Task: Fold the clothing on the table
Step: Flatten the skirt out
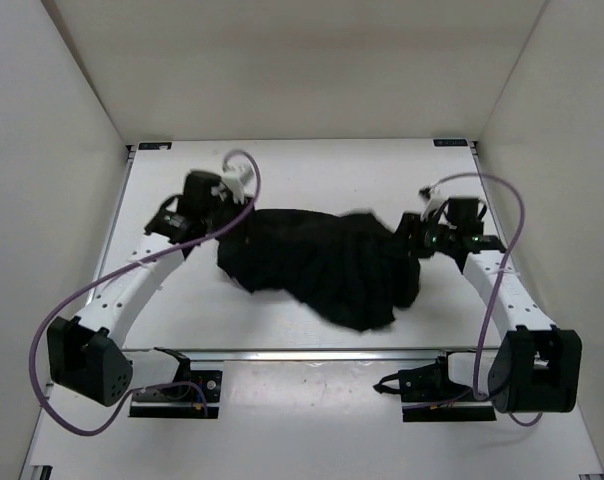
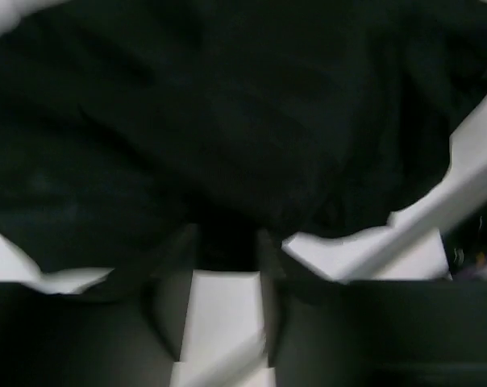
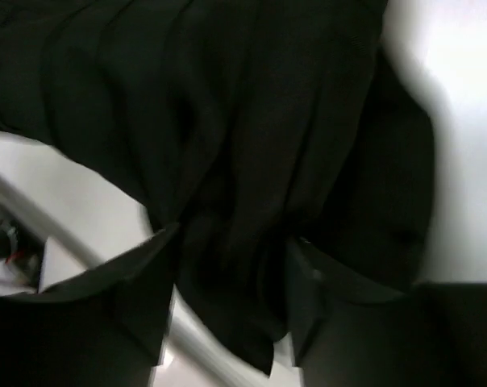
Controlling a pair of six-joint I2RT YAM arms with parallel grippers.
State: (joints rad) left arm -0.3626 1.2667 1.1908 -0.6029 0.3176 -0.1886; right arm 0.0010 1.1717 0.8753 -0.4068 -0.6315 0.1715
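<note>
From above, the black pleated skirt [image 1: 312, 265] is crumpled in the air above the white table [image 1: 282, 165], stretched crosswise between the two claws. The left claw [image 1: 215, 230] sits at one end of the skirt with its tip touching the cloth. The right claw [image 1: 410, 235] sits at the other end, its tip sunk in the dark fabric. The bulk of the skirt spreads from the right claw toward the arm bases in a flared, pleated fan, and a narrower part runs across to the left claw. From this height both sets of jaws are too dark against the cloth to read.

The left wrist view is blurred. The left claw [image 2: 226, 242] holds its jaws a little apart, and bare white table [image 2: 219, 322] shows in the gap behind the tips. The skirt [image 2: 227, 121] fills nearly everything ahead of the claw. Its near edge comes right up to the tips, with a dark bit of it lying in the gap, loose rather than pinched. White table also shows on either side of the claw, under the skirt's edge.

In the right wrist view, the right claw [image 3: 234, 242] has its jaws spread wide, with a thick fold of the skirt [image 3: 227, 121] running down through the gap. The cloth lies against both inner faces, but the jaws stand too far apart for a clamp. Pleats fan out ahead of the claw. Bare table [image 3: 461, 161] lies off to the claw's right, past the fabric, and more white shows to its left.
</note>
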